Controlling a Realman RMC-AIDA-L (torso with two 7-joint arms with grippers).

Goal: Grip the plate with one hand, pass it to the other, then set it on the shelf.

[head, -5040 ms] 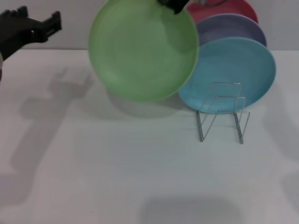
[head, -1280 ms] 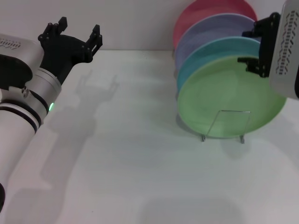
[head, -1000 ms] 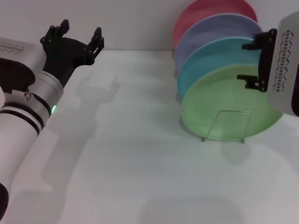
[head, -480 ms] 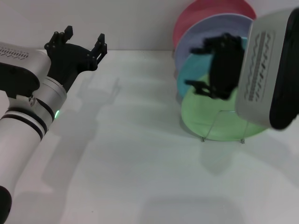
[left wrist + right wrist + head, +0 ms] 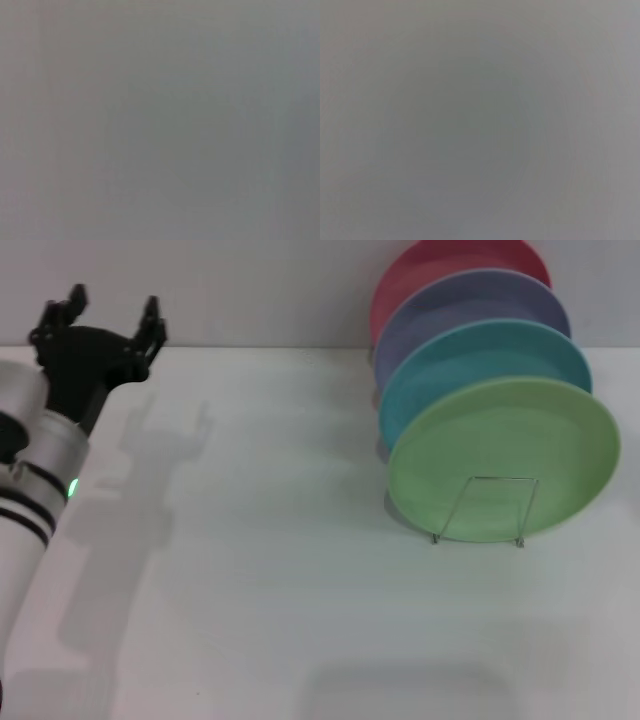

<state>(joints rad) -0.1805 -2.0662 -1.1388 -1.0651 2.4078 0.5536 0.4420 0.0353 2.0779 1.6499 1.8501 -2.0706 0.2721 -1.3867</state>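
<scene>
The light green plate [image 5: 505, 455] stands upright in the front slot of the silver wire rack [image 5: 480, 510] at the right of the white table. My left gripper [image 5: 100, 315] is open and empty at the far left, well away from the plate, on the silver-white arm with a green ring [image 5: 72, 487]. My right gripper is out of view. Both wrist views show only plain grey.
Behind the green plate stand a turquoise plate [image 5: 470, 360], a lavender plate [image 5: 455, 305] and a pink-red plate [image 5: 440, 262], all upright in the same rack. The white table [image 5: 270, 570] stretches in front and to the left. A wall lies behind.
My right gripper has let go of the green plate in the rack and has left the view. My left arm has drawn back to the left.
</scene>
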